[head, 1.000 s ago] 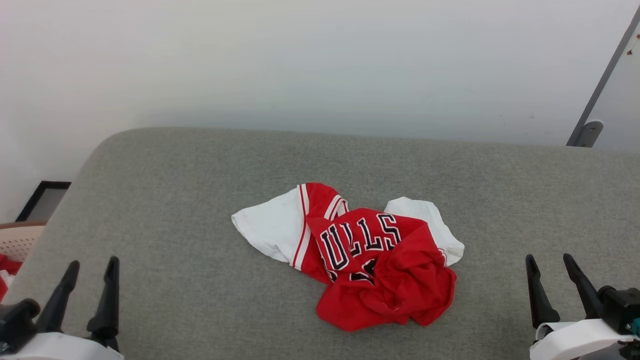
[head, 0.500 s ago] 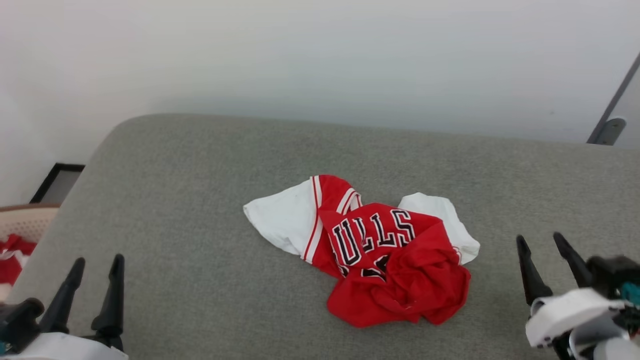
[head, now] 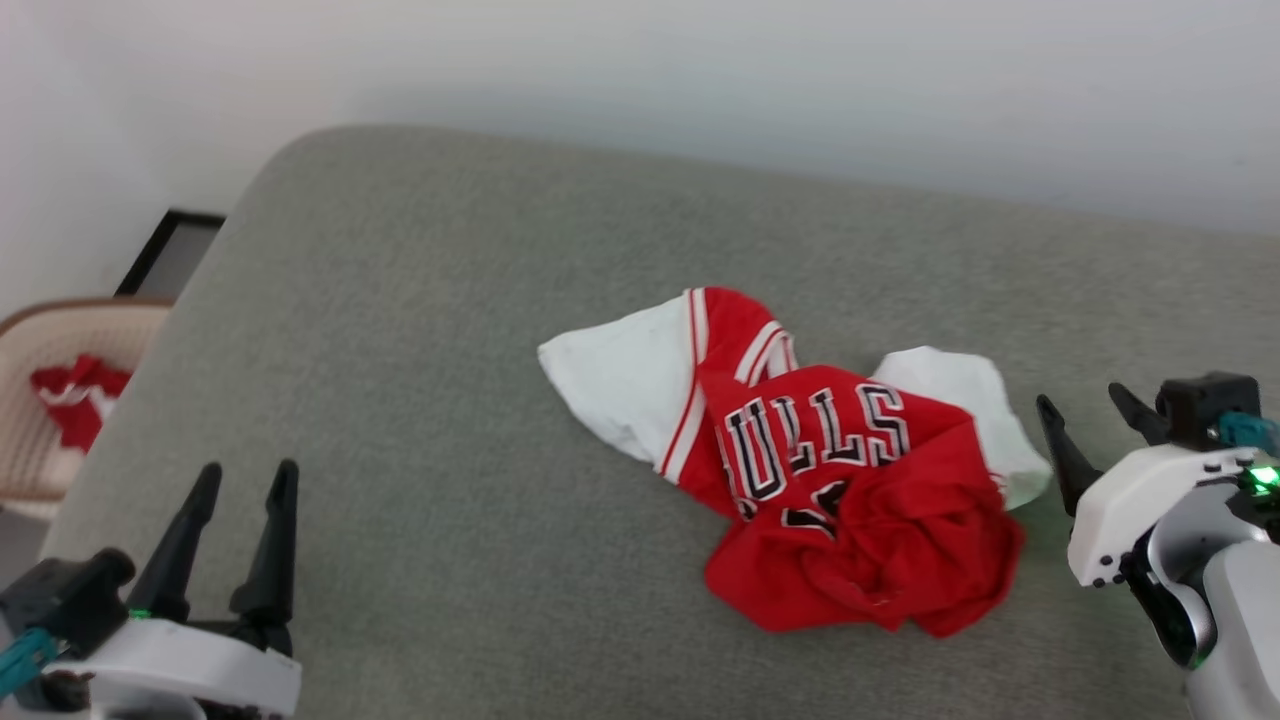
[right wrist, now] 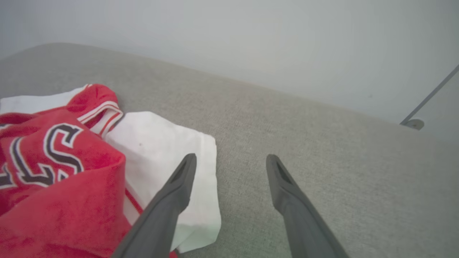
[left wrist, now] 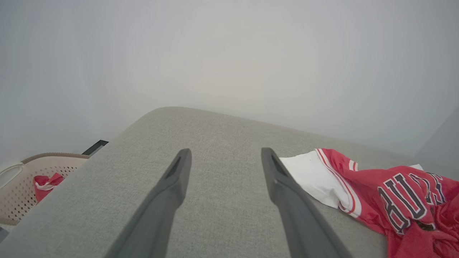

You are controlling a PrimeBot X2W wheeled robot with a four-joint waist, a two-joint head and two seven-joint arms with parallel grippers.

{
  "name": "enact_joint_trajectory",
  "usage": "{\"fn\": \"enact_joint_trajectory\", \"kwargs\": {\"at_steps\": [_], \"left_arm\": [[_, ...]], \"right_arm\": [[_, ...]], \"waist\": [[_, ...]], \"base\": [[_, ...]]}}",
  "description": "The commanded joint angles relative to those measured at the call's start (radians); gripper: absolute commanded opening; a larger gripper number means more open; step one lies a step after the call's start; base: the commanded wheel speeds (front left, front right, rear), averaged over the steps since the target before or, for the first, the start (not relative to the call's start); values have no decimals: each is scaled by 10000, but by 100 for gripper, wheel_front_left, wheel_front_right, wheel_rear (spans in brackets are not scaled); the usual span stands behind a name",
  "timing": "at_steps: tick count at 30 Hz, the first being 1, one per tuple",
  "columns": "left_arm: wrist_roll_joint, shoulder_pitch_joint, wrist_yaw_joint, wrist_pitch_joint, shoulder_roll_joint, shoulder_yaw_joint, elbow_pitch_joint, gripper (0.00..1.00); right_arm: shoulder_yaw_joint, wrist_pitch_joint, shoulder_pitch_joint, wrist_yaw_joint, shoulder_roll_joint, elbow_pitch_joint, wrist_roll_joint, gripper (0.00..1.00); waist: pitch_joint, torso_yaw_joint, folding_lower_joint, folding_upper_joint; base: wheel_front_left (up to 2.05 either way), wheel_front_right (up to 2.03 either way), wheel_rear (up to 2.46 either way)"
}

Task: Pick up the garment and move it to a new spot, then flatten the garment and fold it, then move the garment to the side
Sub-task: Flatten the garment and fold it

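Observation:
The garment [head: 800, 460] lies crumpled in a heap on the grey padded table [head: 430, 330], a red jersey with white sleeves and part of its black-white lettering showing. In the left wrist view the garment [left wrist: 373, 193] sits to the right of my fingers. My left gripper [head: 248, 478] stands open at the lower left, well away from the cloth, nothing between its fingers. My right gripper [head: 1082, 400] is open just right of the garment's white sleeve [right wrist: 168, 157]; in the right wrist view its left finger [right wrist: 172, 200] overlaps the sleeve's edge, and I cannot tell whether they touch.
A beige perforated basket [head: 40, 400] with a red-white cloth bundle [head: 75, 395] stands off the table's left edge, with a dark frame [head: 170, 250] on the floor behind it. A pale wall rises behind the table. A grey metal leg [right wrist: 426, 100] stands at the far right.
The head camera has tilted down and turned, shifting the whole picture. My right gripper has come closer to the garment's white sleeve. The garment lies as before.

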Motion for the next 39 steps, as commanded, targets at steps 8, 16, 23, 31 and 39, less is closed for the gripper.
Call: {"fn": "enact_joint_trajectory", "kwargs": {"at_steps": [8, 16, 23, 31, 39], "left_arm": [[282, -668, -313, -1, -365, -202, 323, 100], [465, -1066, -536, -1, -656, -298, 753, 100], [489, -992, -582, -1, -678, -135, 998, 100], [482, -722, -521, 0, -517, 76, 892, 100], [469, -598, -418, 51, -430, 70, 751, 100]], "right_arm": [[1072, 1662, -1009, -14, -516, 1616, 793, 100], [2306, 3130, -1438, -13, -667, 2927, 1965, 0], [2574, 2866, -1833, -19, -1220, 2838, 2559, 0], [2256, 2641, -1959, -16, -2085, 2175, 2732, 0], [1084, 2761, -1219, -16, -3050, 2059, 2513, 0]], "waist": [[943, 855, 0, 0], [1187, 1069, 0, 0], [993, 846, 0, 0], [716, 295, 0, 0], [608, -28, 0, 0]], "base": [[0, 0, 0], [0, 0, 0], [0, 0, 0], [0, 0, 0], [0, 0, 0]]}}
